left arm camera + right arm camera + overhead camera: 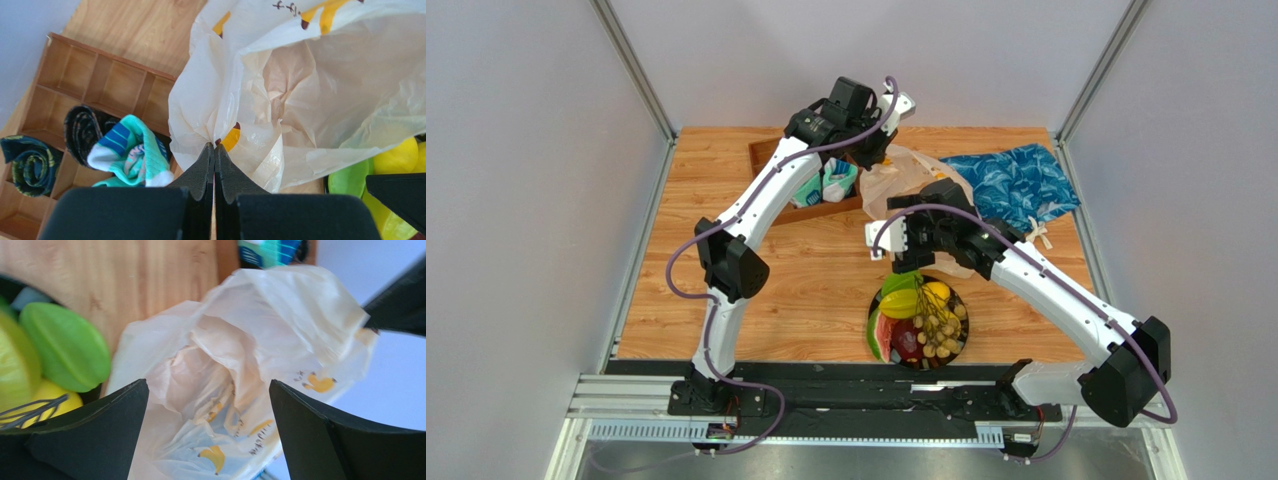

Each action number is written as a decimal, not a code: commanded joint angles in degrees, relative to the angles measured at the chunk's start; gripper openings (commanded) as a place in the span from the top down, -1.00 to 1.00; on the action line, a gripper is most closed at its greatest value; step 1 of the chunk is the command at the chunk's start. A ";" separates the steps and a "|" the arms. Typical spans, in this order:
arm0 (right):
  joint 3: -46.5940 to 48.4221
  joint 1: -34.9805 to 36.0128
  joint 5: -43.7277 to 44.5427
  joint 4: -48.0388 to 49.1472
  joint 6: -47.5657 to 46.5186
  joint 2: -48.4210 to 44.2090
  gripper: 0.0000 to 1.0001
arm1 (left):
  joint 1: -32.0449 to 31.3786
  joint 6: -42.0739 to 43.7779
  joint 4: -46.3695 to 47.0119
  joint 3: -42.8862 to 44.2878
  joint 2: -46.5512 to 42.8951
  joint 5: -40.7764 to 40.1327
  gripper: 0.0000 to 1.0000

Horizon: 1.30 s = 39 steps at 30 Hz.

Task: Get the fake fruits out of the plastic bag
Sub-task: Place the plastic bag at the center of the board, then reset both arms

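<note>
The plastic bag [904,172] is beige and crinkly with banana print, and is lifted at the far middle of the table. My left gripper [878,148] is shut on a gathered fold of it [215,146]. My right gripper [911,258] is open, its jaws wide apart around the bag's hanging folds [208,385]; no fruit shows inside them. The fake fruits lie on a dark plate [963,335] near the front: green piece [896,283], starfruit [902,303], yellow pear [938,292], watermelon slice [880,338], dark red one [907,341], grape bunch [942,336]. The green piece also shows in the right wrist view [65,345].
A wooden divided tray [771,152] at the far left holds rolled socks, one teal and white [131,147]. A blue patterned bag [1016,185] lies at the far right. Grey walls close in the table on three sides.
</note>
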 commanded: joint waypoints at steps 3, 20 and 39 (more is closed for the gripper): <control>8.71 -2.24 11.54 7.24 22.40 1.10 -1.00 | 1.64 -1.17 4.61 6.71 1.15 -0.49 -0.20; 13.30 -30.23 15.06 -3.47 49.84 0.39 -0.97 | 7.18 -2.31 2.59 -6.27 -18.70 -5.76 -0.91; -2.96 -40.57 9.53 -3.48 59.61 -3.74 -1.00 | 18.43 -3.11 2.94 -45.31 -42.53 -6.72 -0.91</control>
